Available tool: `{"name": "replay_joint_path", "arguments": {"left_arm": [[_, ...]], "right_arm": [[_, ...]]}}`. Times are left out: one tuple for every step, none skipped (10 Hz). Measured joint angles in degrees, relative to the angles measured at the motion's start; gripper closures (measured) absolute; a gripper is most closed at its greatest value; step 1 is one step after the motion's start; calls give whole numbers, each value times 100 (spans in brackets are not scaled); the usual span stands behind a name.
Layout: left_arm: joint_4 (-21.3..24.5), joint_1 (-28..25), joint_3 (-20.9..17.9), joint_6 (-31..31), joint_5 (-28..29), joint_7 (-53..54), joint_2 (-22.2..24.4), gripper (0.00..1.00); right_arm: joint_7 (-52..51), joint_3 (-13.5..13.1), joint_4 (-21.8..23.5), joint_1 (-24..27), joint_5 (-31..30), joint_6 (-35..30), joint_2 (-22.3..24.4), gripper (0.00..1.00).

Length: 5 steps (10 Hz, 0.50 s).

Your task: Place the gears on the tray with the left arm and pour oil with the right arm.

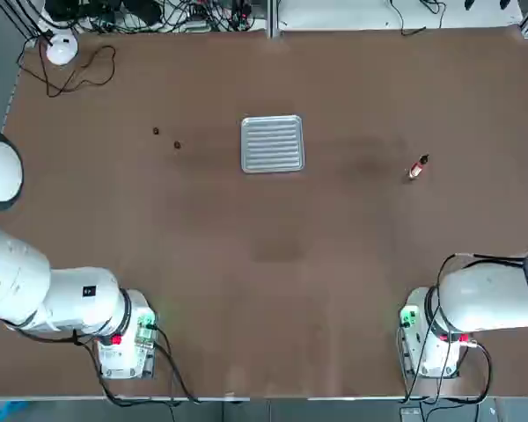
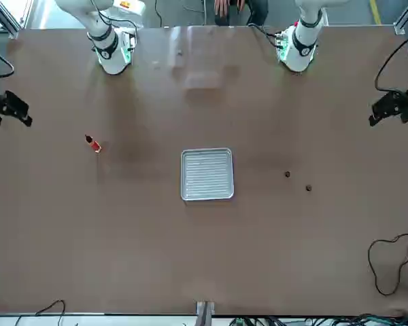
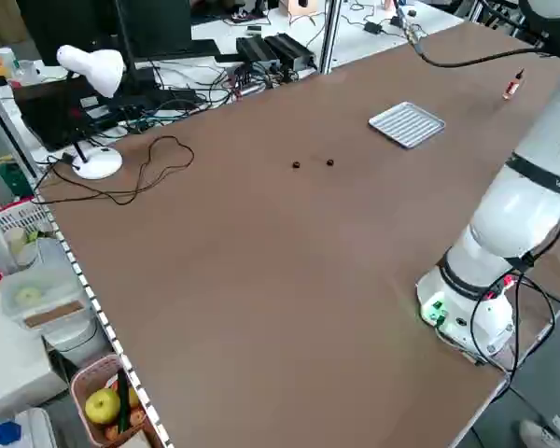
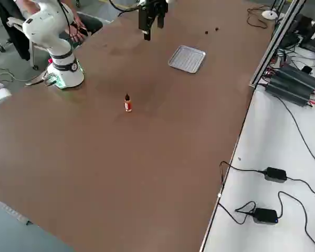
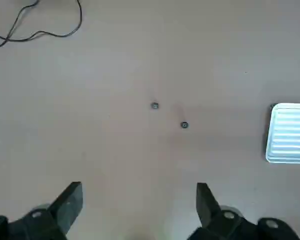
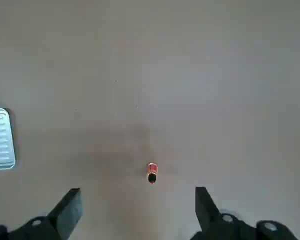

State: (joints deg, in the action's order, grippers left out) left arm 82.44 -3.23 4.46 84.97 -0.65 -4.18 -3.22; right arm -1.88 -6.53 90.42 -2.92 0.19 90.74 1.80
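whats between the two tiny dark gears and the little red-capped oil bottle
The ribbed silver metal tray lies between the gears and the oil bottle, clearest in the top view.

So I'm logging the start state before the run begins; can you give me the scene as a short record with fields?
tray: silver ribbed tray near the table's middle, nothing on it
gears: two small dark gears lying apart on the table, on the left arm's side of the tray
oil bottle: standing upright on the right arm's side of the tray, red cap on
left gripper: raised above the table, jaws open, holding nothing
right gripper: raised above the table, jaws open, holding nothing
progress: nothing moved onto the tray yet
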Motion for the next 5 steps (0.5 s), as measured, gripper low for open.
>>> {"name": "replay_joint_path", "arguments": {"left_arm": [[0,26,15,6,0,-4,-1,0],[0,29,40,8,0,-4,-1,0],[0,29,49,8,0,-4,-2,0],[7,30,53,15,-12,-12,-18,0],[21,30,56,34,-45,-77,-91,0]], "right_arm": [[0,0,-1,0,0,7,-1,0],[0,0,-2,0,0,15,-2,0],[0,0,-2,0,0,17,-3,0],[-95,0,-2,0,0,18,-8,0],[-365,-2,-1,0,0,68,-18,0]]}}
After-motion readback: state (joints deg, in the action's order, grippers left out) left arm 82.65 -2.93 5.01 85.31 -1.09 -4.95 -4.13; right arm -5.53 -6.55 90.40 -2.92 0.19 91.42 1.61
